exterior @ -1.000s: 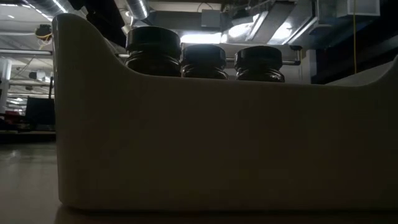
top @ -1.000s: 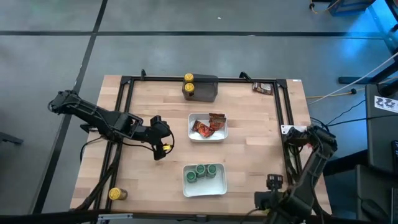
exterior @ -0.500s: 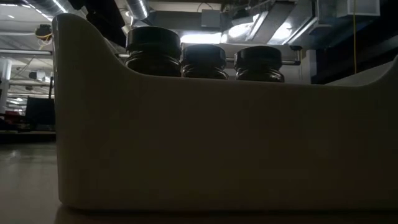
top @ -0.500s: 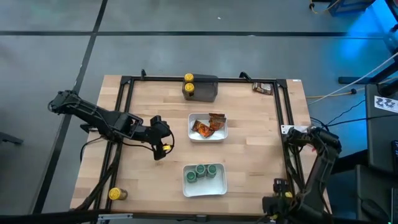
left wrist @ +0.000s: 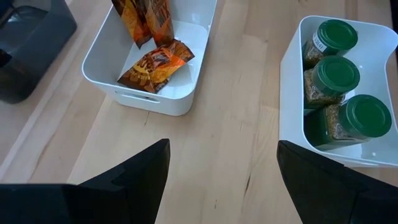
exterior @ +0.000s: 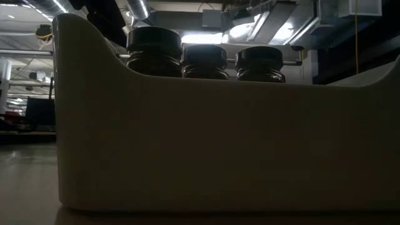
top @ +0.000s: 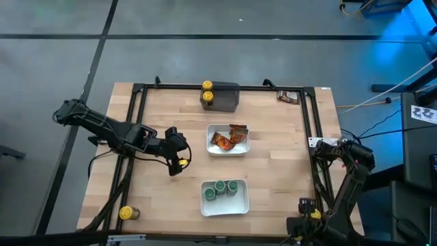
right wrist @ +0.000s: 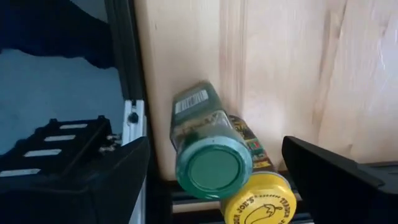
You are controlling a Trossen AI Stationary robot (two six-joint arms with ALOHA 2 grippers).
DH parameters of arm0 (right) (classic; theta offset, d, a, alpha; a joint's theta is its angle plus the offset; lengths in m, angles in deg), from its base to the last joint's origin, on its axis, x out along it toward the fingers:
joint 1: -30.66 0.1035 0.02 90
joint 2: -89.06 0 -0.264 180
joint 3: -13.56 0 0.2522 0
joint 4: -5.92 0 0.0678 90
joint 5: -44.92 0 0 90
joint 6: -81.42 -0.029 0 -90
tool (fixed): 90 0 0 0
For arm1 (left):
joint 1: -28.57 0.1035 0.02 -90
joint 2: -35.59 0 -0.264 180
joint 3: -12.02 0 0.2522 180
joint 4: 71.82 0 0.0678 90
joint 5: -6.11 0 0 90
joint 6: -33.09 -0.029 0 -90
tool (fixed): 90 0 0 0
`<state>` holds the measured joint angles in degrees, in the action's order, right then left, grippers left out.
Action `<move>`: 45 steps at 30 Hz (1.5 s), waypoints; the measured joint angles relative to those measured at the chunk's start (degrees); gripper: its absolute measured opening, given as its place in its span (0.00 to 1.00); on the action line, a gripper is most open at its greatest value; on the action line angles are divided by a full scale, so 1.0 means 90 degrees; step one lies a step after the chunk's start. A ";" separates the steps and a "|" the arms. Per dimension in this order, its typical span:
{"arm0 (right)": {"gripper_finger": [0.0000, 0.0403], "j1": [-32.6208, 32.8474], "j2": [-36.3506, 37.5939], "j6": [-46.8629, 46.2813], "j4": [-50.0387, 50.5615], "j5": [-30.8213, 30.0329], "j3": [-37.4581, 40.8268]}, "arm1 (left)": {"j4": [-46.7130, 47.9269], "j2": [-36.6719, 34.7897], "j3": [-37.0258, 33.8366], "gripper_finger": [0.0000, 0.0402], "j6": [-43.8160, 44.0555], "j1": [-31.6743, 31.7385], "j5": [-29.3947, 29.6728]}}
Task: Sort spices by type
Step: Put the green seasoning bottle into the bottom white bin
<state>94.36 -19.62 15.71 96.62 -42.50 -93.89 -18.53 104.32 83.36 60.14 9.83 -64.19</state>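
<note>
Three green-lidded glass spice jars [top: 223, 188] sit in the white tray at six o'clock, orange-brown foil sachets [top: 229, 139] in the centre tray. Unsorted: yellow-lidded jar [top: 127, 213] at seven o'clock, one sachet at one. Left gripper [top: 179, 162] and right gripper [top: 305, 213] both wide, empty

Overhead looks straight down; low camera sits against green-lid tray [exterior: 219, 137]; left wrist shares that tray [left wrist: 292, 81]

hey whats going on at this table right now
A two-armed robot is sorting spices. Three green-lidded jars already sit in the near white tray and orange sachets in the middle tray. The left gripper hangs open over bare table beside the trays, holding nothing. The right gripper is open at the table's near right corner, over a green-lidded jar and a yellow-lidded jar.
</note>
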 joint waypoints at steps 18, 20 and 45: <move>0.90 0.0175 0.0005 0.0386 -0.0781 0.0285 0.1055 | -0.0019 0.0002 0.0000 0.70 0.0000 0.0002 0.0036; 0.88 0.0175 0.0005 0.0504 -0.0782 0.0213 0.1065 | -0.0022 0.0001 0.0000 0.70 0.0000 0.0002 0.0056; 0.54 -0.0375 0.0012 0.0530 -0.0729 -0.0024 0.1034 | -0.0036 0.0002 0.0000 0.70 0.0000 0.0002 0.0228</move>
<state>90.98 -19.52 20.48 90.06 -42.71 -84.59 -18.86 104.34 83.36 60.14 9.85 -62.14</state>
